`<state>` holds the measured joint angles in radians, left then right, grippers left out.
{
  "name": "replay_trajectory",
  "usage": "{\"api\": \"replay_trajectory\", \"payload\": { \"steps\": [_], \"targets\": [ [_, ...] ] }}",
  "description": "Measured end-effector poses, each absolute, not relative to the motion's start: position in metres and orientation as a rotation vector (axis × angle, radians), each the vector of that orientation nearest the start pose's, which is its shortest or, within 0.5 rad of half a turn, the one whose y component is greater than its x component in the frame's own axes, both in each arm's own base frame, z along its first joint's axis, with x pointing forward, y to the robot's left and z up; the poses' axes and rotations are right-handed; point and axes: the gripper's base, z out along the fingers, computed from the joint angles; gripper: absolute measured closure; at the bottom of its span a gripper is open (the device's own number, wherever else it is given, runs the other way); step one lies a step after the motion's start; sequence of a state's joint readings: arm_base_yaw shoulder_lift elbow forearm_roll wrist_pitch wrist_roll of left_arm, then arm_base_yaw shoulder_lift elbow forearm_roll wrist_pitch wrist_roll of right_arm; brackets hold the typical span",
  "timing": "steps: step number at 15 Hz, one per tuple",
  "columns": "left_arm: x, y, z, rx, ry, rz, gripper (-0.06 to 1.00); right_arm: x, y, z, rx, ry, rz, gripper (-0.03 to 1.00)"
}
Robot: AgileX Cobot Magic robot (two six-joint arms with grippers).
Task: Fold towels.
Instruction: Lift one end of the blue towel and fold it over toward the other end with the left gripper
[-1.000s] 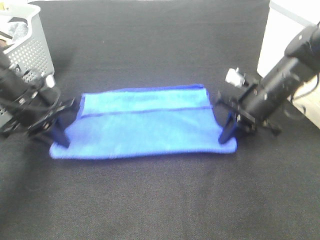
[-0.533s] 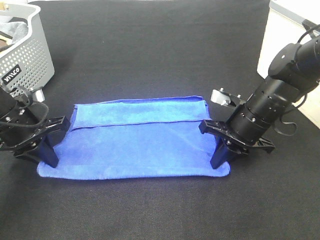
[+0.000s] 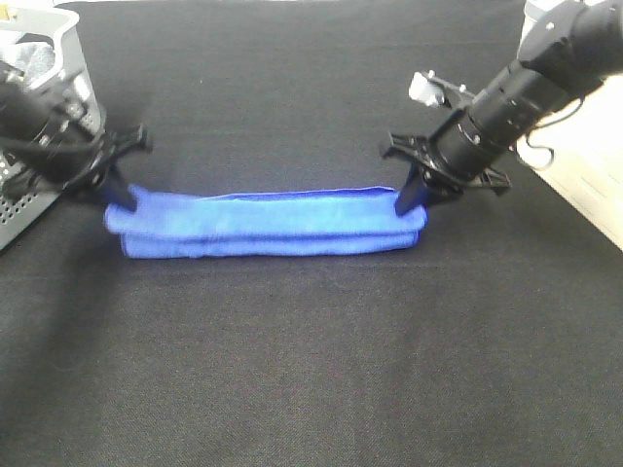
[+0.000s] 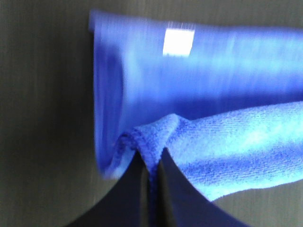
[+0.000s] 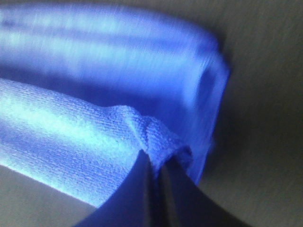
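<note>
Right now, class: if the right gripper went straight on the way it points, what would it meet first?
The blue towel: the right gripper is shut on its end and points down into the folded layers. Under them lies the black table, probably close, though depth is unclear.

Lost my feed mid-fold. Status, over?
Left pincer shut on towel corner. Right pincer shut on the other end. Towel folded into a long strip. Basket far left, apart from towel.

High camera looks down; both wrist cameras closely face the towel (image 3: 263, 224).
</note>
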<state>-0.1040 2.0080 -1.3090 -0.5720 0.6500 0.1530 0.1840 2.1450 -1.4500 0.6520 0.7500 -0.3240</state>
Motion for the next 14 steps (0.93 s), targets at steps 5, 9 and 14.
{"api": "replay_trajectory", "payload": {
  "steps": [5,9,14],
  "targets": [
    [0.442,-0.077,0.125,-0.223,2.764,-0.587,0.94,0.456,0.11,0.105,-0.076,2.811,0.657,0.97],
    [0.439,-0.082,0.107,-0.232,2.825,-0.613,0.77,0.457,0.11,0.096,-0.062,2.832,0.666,0.71],
    [0.439,-0.08,0.117,-0.213,2.82,-0.566,0.27,0.453,0.111,0.112,-0.091,2.873,0.708,0.11]
  ]
}}
